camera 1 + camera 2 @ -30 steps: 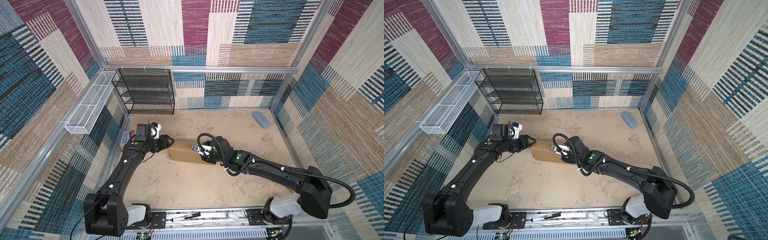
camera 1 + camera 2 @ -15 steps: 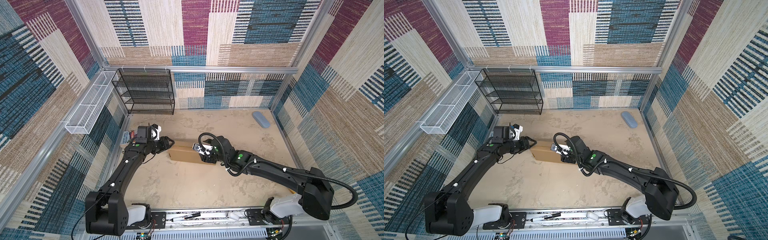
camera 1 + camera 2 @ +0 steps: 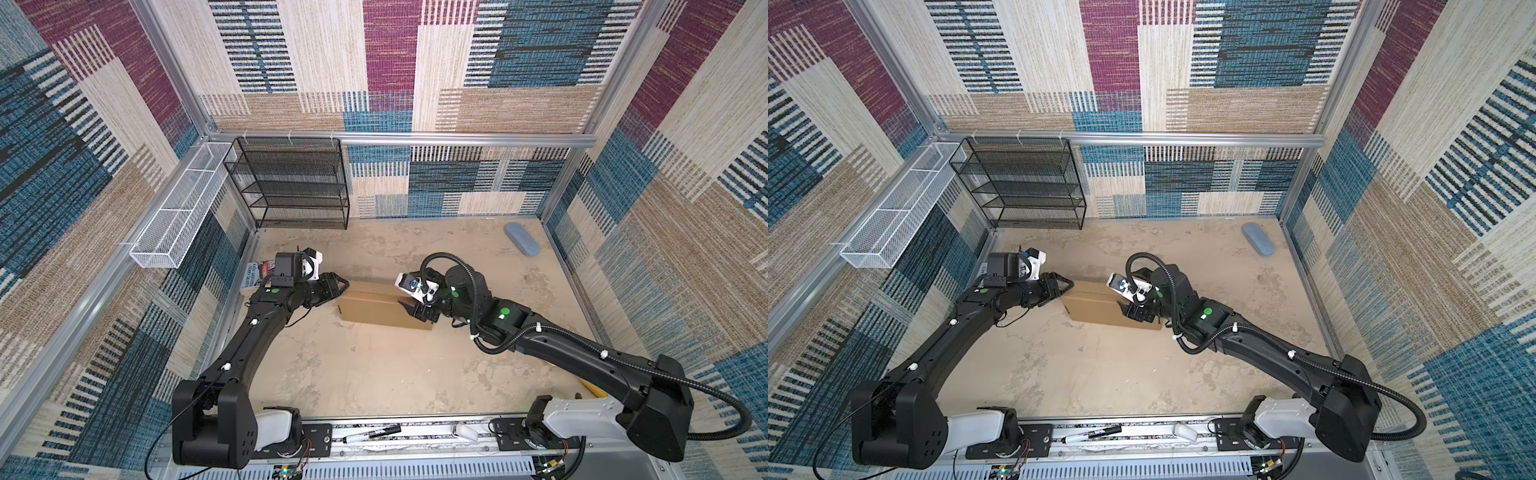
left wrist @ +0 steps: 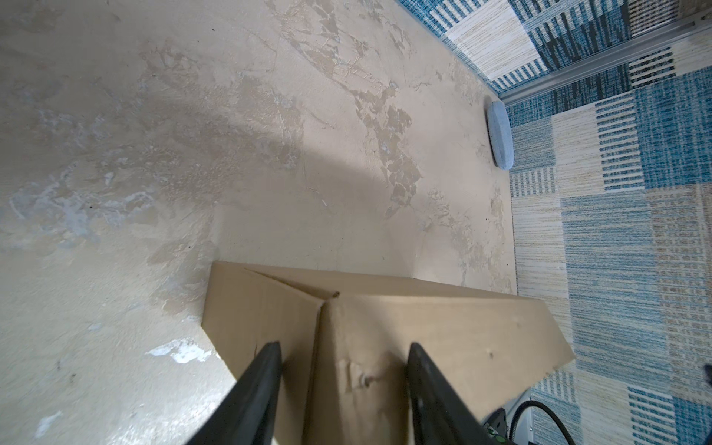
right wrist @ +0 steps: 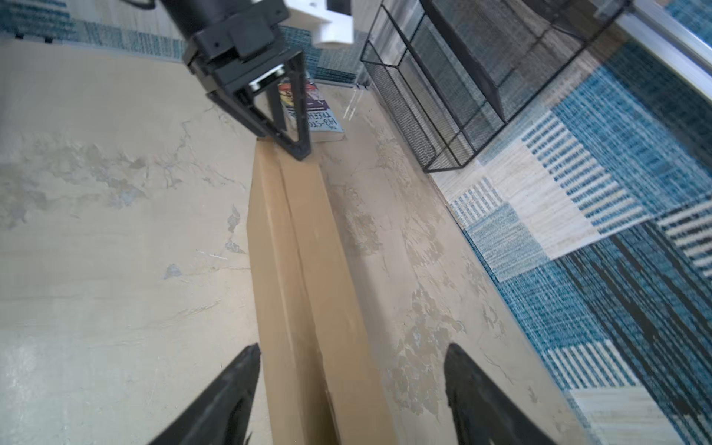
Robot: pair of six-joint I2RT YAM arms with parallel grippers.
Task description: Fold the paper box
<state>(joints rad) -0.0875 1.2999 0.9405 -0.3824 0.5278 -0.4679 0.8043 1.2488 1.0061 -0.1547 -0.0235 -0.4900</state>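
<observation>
Beige tabletop (image 3: 374, 374): paper box (image 3: 374, 309) nearly closed; left end effector (image 3: 338, 286) and right end effector (image 3: 409, 309), jaws apart, flank it. Next, likely press seam.

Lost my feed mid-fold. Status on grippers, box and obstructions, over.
Left gripper open, tips at the paper box's left end. Right gripper open, straddling its right end. Box looks closed, on table. Book beside left wrist, apart from box.
</observation>
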